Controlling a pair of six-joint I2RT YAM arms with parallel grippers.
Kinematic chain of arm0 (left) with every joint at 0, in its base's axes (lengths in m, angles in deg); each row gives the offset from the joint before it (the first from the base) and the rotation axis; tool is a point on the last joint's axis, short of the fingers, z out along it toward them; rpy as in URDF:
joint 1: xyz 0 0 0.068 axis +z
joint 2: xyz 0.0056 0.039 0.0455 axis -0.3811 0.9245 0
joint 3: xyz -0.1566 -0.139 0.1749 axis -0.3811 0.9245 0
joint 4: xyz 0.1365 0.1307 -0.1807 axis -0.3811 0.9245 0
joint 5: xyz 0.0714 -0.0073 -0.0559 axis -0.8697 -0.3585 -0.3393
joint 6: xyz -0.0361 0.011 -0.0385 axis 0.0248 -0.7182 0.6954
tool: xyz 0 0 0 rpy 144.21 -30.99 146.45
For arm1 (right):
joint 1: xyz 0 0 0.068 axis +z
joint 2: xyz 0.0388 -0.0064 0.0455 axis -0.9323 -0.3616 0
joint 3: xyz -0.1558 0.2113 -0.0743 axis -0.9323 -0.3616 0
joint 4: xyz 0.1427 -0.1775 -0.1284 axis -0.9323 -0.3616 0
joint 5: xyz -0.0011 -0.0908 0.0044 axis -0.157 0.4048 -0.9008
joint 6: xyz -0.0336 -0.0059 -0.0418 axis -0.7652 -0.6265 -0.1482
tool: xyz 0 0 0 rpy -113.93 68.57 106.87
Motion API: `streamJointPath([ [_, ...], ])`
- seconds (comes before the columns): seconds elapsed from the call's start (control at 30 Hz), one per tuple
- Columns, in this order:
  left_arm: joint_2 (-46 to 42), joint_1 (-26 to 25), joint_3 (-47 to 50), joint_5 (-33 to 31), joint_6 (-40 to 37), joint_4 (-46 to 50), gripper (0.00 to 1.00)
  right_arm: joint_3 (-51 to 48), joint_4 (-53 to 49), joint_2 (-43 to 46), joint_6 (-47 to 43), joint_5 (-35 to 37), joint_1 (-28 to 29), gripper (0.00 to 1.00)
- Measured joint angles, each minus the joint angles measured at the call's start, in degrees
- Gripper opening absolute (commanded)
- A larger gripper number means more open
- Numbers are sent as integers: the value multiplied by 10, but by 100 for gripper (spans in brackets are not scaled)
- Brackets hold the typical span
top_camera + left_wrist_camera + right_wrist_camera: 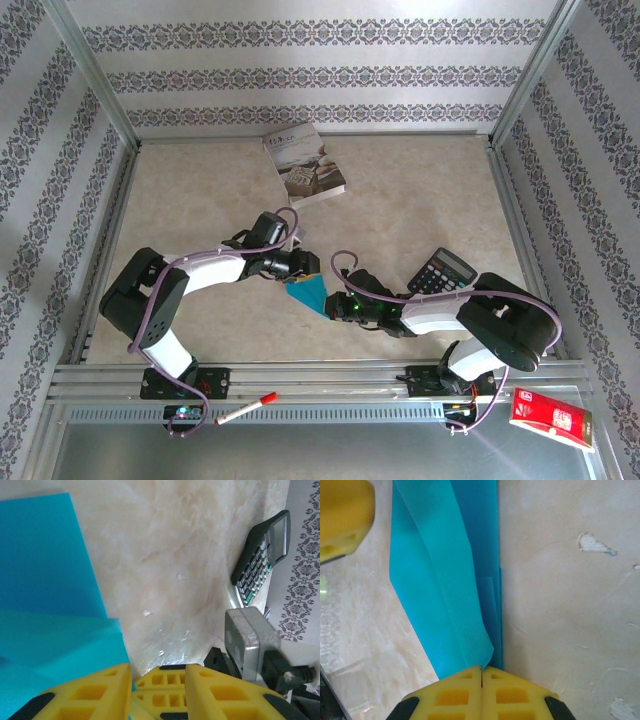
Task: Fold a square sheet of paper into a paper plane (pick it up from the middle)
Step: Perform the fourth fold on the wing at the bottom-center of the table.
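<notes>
Right gripper (481, 672): closed on thin teal-blue folded paper sheet (445, 580). Left gripper (300, 272): partly open. Tug sideways and you tear it.

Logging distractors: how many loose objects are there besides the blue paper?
4: book far-centre, calculator on the right, marker near-left, red packet near-right. More could be hidden.

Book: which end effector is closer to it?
Left. The left end effector is at the far edge of the blue paper, toward the book; the right end effector holds its near edge, farther away.
</notes>
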Motion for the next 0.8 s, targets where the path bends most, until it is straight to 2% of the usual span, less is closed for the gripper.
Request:
streamJointPath([
  [0.2,7,0,7,-1,-1,11,30,0,0,0,2,6,3,6],
  [0.5,70,0,-16,-2,-9,15,30,-1,2,0,2,9,3,7],
  [0.8,77,0,-23,0,-14,15,30,-2,4,0,2,9,3,9],
])
